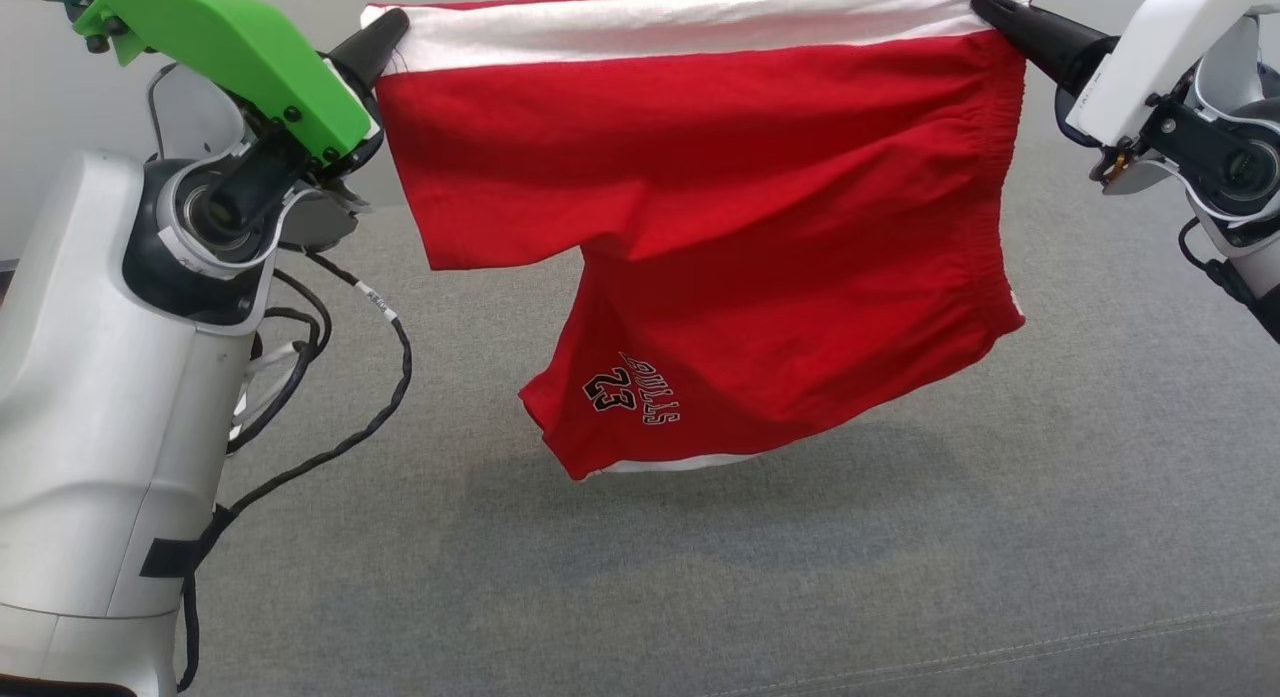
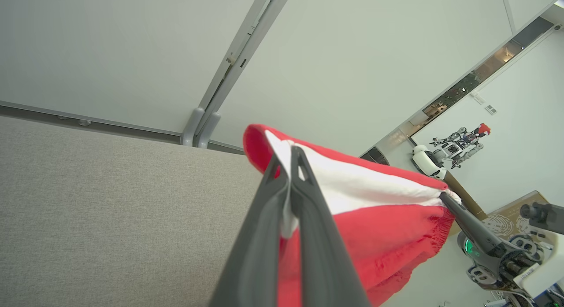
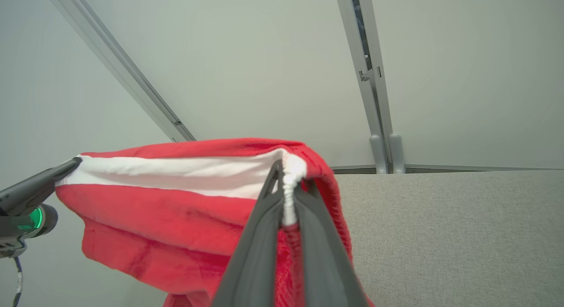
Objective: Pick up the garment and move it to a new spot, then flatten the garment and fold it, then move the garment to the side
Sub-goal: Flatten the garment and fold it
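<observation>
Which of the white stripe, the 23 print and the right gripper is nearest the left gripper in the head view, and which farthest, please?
1. white stripe of the shorts, clamped in the left gripper
2. 23 print, lower middle
3. right gripper, top right

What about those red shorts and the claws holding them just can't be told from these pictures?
Head view: the top edge of the red shorts runs off the picture's upper edge, and the near layer hides their far side.
Left wrist view: fingers of the left gripper cover the cloth they pinch. The background robot is too small to make out.
Right wrist view: fingers of the right gripper hide the pinched corner. The bottom edge cuts off the shorts.
</observation>
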Available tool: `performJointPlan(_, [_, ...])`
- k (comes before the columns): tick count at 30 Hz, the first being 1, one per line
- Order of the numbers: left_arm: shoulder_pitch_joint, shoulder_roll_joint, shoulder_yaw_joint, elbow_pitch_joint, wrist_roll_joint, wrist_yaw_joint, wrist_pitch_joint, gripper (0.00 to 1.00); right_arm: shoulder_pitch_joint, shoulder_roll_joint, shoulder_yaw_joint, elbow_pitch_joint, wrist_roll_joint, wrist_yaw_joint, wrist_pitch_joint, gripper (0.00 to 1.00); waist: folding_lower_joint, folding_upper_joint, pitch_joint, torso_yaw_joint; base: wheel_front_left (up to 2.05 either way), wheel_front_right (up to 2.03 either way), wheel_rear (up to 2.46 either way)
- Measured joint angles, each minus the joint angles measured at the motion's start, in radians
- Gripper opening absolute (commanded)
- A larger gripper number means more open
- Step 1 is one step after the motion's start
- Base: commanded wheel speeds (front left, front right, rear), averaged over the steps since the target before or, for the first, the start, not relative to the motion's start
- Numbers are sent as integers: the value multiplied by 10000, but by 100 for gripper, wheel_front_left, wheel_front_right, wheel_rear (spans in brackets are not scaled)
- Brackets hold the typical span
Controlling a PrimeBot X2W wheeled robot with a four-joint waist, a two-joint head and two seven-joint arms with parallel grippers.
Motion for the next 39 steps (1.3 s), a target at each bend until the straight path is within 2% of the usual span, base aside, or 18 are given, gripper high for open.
performJointPlan(3, [-53, -27, 92, 117, -119, 167, 4, 0, -149, 174, -88, 249, -13, 0, 138, 0, 0, 0, 36, 1, 0, 0, 0])
performJointPlan(7, [-164, 19, -259, 311, 107, 307, 280, 0, -344, 451, 123, 546, -451, 0, 364, 0, 0, 0, 174, 12, 0, 0, 0])
performJointPlan(11, [-616, -44, -188, 738, 437, 543, -265, 0, -797, 874, 165, 1229, -1174, 0, 38, 0, 0, 0, 432, 38, 0, 0, 0])
performJointPlan(13, [-1028, -155, -127, 995, 644, 581, -696, 0, -1207, 1179, 180, 1634, -1622, 0, -286, 0, 0, 0, 635, 49, 0, 0, 0])
performJointPlan(18, [-2413, -460, 73, 1887, 1340, 483, -2125, 0, -2770, 2046, 4, 3001, -3200, 2, -2140, 0, 0, 0, 1399, 73, 0, 0, 0])
performJointPlan(23, [-3989, -857, 153, 2924, 2098, -144, -3998, 0, -4231, 2819, -54, 4583, -4637, 12, -4029, 0, 0, 0, 2389, 119, 0, 0, 0])
performJointPlan(28, [-5197, -1166, 142, 3887, 2523, -888, -5474, 0, -5500, 3237, -295, 5891, -5599, 12, -5526, 0, 1, 0, 3389, 194, 0, 0, 0])
performJointPlan(30, [-5476, -1243, 105, 4286, 2671, -1162, -5868, 0, -5823, 3382, -525, 6309, -5760, 12, -5731, 0, 1, 0, 3772, 226, 0, 0, 0])
performJointPlan(34, [-5442, -1360, 12, 5233, 2635, -1630, -6011, 0, -5575, 3768, -593, 6752, -5812, 12, -5818, 0, 2, 0, 4466, 297, 0, 0, 0])
performJointPlan(39, [-4817, -1461, -128, 5931, 2477, -2382, -6013, 0, -4442, 3900, -115, 6412, -5666, 8, -5706, 0, 2, 0, 5145, 381, 0, 0, 0])
